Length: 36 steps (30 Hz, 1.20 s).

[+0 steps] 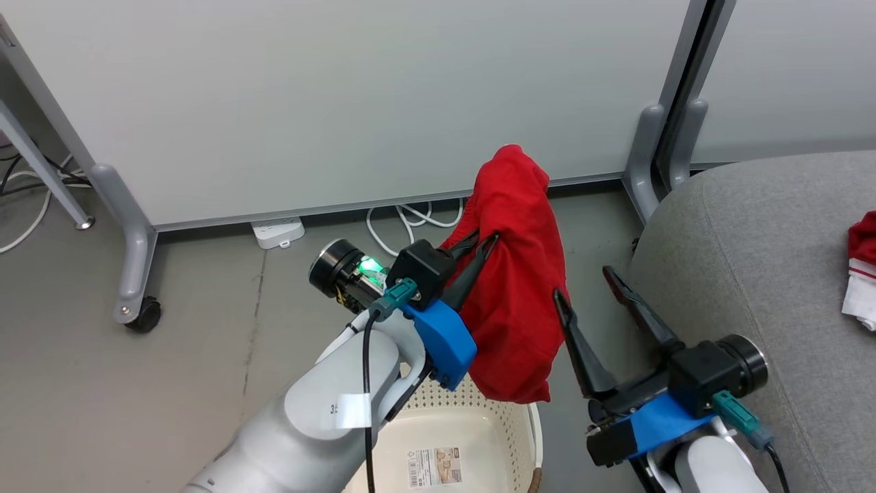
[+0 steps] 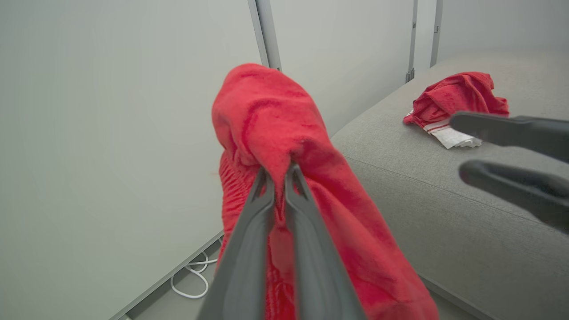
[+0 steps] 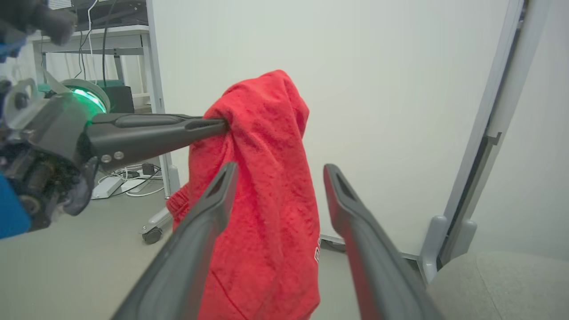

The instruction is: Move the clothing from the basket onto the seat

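My left gripper (image 1: 482,239) is shut on a bright red garment (image 1: 517,274), which hangs in the air above the far end of the cream perforated basket (image 1: 479,428). In the left wrist view the closed fingers (image 2: 278,175) pinch a fold of that red fabric (image 2: 266,115). My right gripper (image 1: 583,282) stands open just right of the hanging cloth, nothing between its fingers; in the right wrist view the garment (image 3: 266,178) hangs just beyond its spread fingers. A second red garment with white trim (image 1: 864,267) lies on the grey seat (image 1: 753,233), also seen as a crumpled heap (image 2: 453,102).
White partition panels (image 1: 342,96) on grey wheeled feet (image 1: 137,301) stand behind the basket. Cables and a white power strip (image 1: 277,231) lie on the grey floor under the panel. A printed label (image 1: 434,467) shows on the basket's bottom. A desk with cables (image 3: 102,35) stands further back.
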Tool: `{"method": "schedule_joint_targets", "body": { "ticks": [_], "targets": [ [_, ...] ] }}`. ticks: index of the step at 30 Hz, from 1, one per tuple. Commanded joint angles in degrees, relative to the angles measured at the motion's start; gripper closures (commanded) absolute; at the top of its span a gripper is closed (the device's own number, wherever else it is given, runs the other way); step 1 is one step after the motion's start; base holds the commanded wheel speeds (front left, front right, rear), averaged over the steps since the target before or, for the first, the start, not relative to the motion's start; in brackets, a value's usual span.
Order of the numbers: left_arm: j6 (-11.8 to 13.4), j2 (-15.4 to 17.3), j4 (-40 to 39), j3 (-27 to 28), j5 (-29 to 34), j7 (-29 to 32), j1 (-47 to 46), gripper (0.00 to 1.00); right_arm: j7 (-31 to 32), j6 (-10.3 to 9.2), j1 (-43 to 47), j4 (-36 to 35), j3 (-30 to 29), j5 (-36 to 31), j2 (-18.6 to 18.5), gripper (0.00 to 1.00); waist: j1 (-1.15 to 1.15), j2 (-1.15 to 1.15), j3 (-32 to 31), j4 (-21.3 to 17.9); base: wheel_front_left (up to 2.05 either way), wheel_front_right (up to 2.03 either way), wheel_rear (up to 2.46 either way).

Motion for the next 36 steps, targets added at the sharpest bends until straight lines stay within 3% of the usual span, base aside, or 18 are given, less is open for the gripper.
{"method": "schedule_joint_targets", "body": {
  "ticks": [1, 13, 26, 36],
  "targets": [
    [-0.1, 0.1, -0.2, -0.2, 0.2, -0.3, -0.9, 1.0, -0.2, 0.01, -1.1, 0.1, 0.7, 0.4, 0.1, 0.0, 0.0, -0.01, 0.4, 0.3, 0.0, 0.0, 0.0],
    [-0.2, -0.6, -0.6, -0.6, 0.6, -0.3, -2.9, 1.0, -0.2, 0.01, -7.7, 7.3, 6.4, -0.8, 0.3, 0.0, 0.0, -0.01, 3.3, 1.8, 0.0, 0.0, 0.0],
    [0.0, -1.1, -2.3, -2.4, 0.1, -0.3, -5.8, 1.0, -0.2, 0.01, -14.7, 18.1, 6.7, -4.6, 0.5, 0.0, 0.0, -0.01, 6.3, 3.6, 0.0, 0.0, 0.0],
    [1.0, -1.1, -4.2, -4.4, -1.6, -0.3, -6.9, 1.0, -0.2, 0.01, -18.6, 22.6, 6.1, -4.9, 0.6, 0.0, 0.0, -0.01, 7.5, 4.4, 0.0, 0.0, 0.0]
  ]
}}
